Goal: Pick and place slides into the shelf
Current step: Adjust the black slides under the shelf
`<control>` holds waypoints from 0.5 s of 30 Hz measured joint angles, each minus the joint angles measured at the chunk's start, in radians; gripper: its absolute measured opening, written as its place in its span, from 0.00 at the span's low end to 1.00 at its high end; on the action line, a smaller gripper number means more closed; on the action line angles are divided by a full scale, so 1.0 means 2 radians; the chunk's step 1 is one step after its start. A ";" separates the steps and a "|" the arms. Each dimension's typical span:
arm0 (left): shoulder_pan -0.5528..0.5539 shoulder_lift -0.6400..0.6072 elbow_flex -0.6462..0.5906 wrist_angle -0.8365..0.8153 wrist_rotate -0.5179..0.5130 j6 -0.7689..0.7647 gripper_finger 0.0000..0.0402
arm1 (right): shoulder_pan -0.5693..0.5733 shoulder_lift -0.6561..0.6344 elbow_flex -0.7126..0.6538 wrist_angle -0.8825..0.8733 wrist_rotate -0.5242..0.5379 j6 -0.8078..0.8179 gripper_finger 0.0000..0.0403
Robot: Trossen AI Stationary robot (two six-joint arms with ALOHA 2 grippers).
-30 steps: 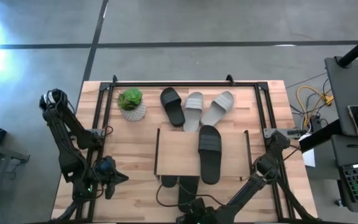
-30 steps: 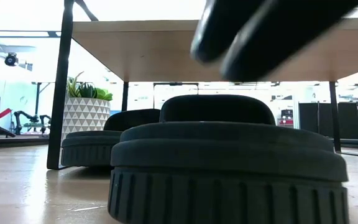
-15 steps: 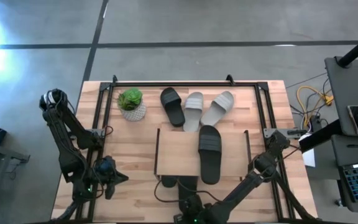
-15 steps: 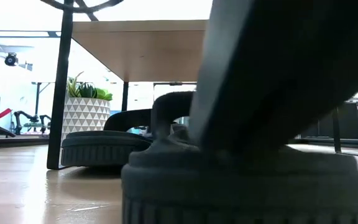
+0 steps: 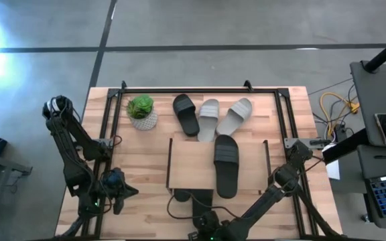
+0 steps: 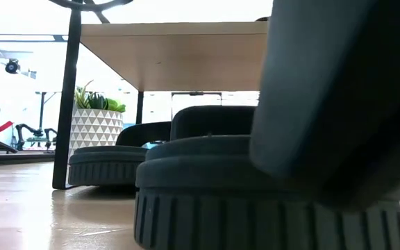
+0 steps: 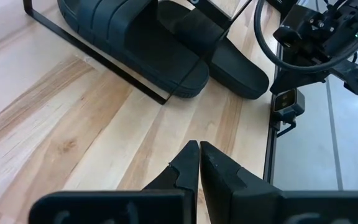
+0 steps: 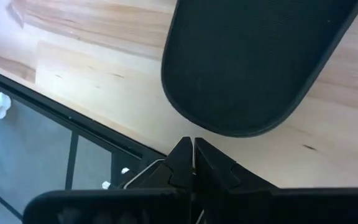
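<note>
The shelf (image 5: 191,164) stands mid-table with one black slide (image 5: 226,165) lying on its plank top. Two black slides (image 5: 181,195) (image 5: 203,198) lie flat on the table under it, heels sticking out toward the near edge. A further black slide (image 5: 185,114) and two grey slides (image 5: 208,119) (image 5: 235,115) lie behind the shelf. My right gripper (image 8: 193,148) is shut, with its tips at the heel of the right-hand slide (image 8: 253,62) under the shelf. My left gripper (image 7: 199,152) is shut and empty, hanging over the table's near left part (image 5: 127,193). My right gripper has its shut fingertips just short of the rim of the slide's heel end (image 8: 194,132). It comes slanting down from the table's near side, along the slide's length. The slide lies flat on its sole, toe end under the shelf.
A small potted plant (image 5: 141,111) stands at the far left, behind the shelf. The shelf's thin black side frame (image 7: 98,59) runs along the table beside the left-hand slide (image 7: 135,43). Bare wood lies left and right of the shelf.
My right gripper, shut throughout, has barely moved, staying at the near slide's heel end. The slide has shifted a little on the table under the shelf.
</note>
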 joint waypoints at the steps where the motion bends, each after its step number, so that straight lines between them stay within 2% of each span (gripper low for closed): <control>1: 0.000 0.000 0.000 0.000 0.000 0.000 0.00 | 0.000 0.000 -0.001 -0.001 0.000 0.000 0.03; 6: 0.000 0.000 0.000 -0.004 0.000 0.000 0.00 | -0.002 0.001 -0.002 -0.014 0.000 0.001 0.03; 12: 0.000 0.000 0.000 -0.007 0.000 0.000 0.00 | -0.014 0.006 -0.002 -0.070 0.004 0.020 0.03; 15: 0.000 0.000 0.000 -0.014 0.000 -0.001 0.00 | -0.021 0.006 -0.003 -0.082 0.025 0.023 0.03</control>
